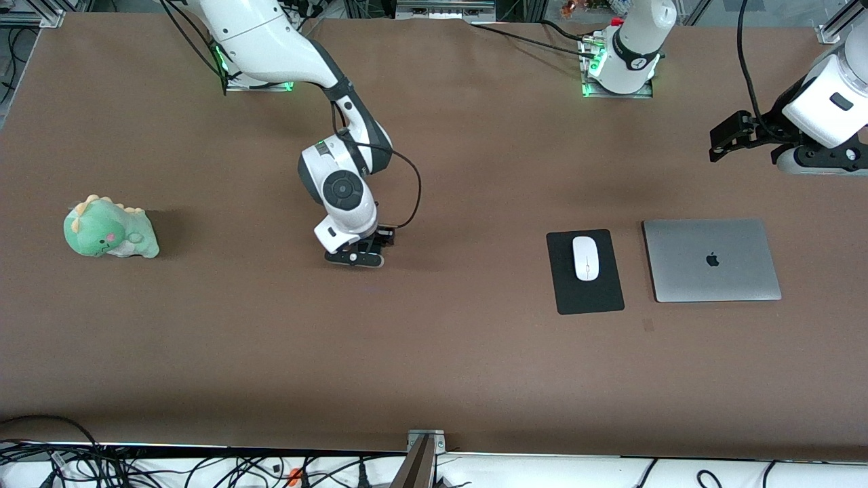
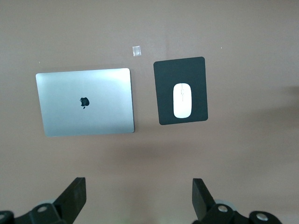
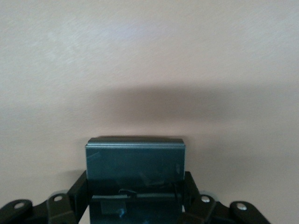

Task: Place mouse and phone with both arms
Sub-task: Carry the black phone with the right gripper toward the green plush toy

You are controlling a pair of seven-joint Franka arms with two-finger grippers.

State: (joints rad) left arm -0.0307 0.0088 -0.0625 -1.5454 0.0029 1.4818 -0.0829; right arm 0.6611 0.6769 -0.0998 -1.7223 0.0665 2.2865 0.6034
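Mouse pad (image 1: pixel 588 281): black, flat on the table (image 1: pixel 434 366), just beside the laptop.
Mouse (image 1: pixel 586 257): white, lying on the pad.
Laptop (image 1: pixel 711 259): silver, lid closed, toward the left arm's end.
Right gripper (image 1: pixel 369 248): low at mid-table, fingers clamped on the phone (image 3: pixel 135 161), a black slab.
Plush dinosaur (image 1: pixel 110 228): green, toward the right arm's end.
Left gripper (image 2: pixel 139 198): waiting aloft, jaws spread wide, holding nothing.

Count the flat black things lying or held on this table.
2. The mouse pad lies beside the laptop, under the mouse. The phone is clamped in the right gripper, mid-table.
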